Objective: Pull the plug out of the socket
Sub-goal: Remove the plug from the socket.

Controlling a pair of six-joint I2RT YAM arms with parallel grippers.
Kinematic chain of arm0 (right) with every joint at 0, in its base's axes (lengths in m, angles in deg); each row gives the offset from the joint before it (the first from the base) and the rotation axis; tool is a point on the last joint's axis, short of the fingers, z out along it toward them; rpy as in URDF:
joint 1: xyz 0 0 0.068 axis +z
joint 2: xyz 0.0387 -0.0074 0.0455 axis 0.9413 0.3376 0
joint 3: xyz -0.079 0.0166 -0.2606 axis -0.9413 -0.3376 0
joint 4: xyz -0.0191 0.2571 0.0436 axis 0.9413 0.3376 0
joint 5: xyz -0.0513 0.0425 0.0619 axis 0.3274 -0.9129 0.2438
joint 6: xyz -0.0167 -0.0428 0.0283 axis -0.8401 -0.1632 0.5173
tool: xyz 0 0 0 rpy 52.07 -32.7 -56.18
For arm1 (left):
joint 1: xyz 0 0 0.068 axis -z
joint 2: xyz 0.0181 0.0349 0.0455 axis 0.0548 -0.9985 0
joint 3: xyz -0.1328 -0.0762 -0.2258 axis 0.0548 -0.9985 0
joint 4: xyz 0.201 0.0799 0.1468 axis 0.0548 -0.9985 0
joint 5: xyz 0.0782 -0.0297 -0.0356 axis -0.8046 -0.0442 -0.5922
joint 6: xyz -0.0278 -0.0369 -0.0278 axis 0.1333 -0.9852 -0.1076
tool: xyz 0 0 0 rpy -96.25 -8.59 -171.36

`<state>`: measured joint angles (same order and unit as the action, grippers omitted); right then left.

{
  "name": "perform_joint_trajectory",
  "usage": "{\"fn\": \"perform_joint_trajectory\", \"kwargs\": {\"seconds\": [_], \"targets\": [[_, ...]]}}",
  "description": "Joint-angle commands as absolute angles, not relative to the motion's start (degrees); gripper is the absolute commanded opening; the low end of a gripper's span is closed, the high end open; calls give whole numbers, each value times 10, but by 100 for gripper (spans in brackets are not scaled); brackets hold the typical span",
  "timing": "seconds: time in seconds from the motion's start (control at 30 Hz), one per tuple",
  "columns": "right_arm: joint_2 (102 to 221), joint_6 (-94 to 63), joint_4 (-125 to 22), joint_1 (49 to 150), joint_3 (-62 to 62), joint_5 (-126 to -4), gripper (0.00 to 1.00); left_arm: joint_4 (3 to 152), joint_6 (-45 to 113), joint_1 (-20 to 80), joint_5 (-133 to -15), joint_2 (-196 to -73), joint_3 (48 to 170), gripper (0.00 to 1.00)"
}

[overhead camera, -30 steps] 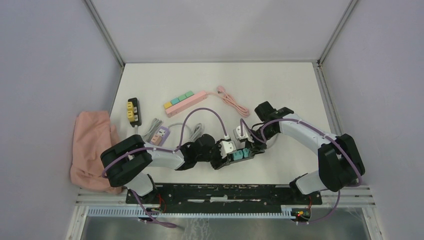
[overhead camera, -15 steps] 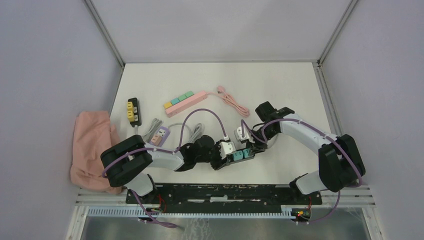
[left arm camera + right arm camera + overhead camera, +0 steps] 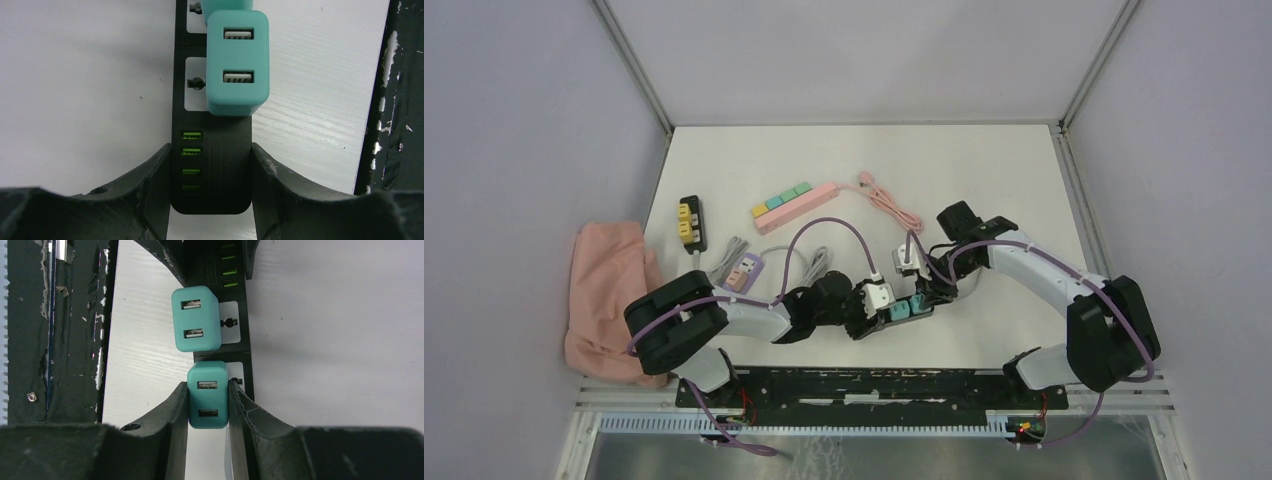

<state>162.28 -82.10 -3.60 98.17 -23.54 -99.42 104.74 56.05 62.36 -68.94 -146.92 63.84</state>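
While the left jaws clamp the USB-port end of the black power strip [image 3: 212,165], one finger flat against each long side, the right jaws are closed on a teal plug [image 3: 208,400] and pinch its two side faces.

- Strip location: on the white table [image 3: 984,170], at 6 o'clock near the front edge, between the two wrists in the top view.
- Held plug: sits over a socket panel of the strip, USB ports facing the right wrist camera. Can't tell whether the prongs are seated.
- Second teal plug [image 3: 196,320]: in the next socket, at 12 o'clock from the held one in the right wrist view, just beside it but not touching. No jaws on it.
- Green USB ports lie between the left fingers [image 3: 150,185].

Rest of the table, from the strip:
- pink power strip [image 3: 794,205] at 11 o'clock, pink cable [image 3: 889,205] running off its right end
- black-and-yellow socket box [image 3: 691,222] at 10 o'clock
- small purple adapter [image 3: 744,270] with grey cord at 9 o'clock
- pink cloth [image 3: 609,290] further out at 9 o'clock, past the table's left edge
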Motion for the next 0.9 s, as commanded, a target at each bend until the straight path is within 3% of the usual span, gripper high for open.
{"fn": "perform_joint_trajectory", "kwargs": {"seconds": [0.0,0.2,0.53,0.87], "targets": [[1583,-880,-11,939,-241,-1009,0,1056,581,625,-702,-1459,630,3],[1586,-977,48,955,-253,-1063,0,1055,583,625,-705,-1457,630,3],[1594,-739,-84,969,-222,-1066,0,1053,582,625,-698,-1469,636,3],[1587,-935,73,924,-220,-1098,0,1047,585,624,-697,-1469,638,3]]}}
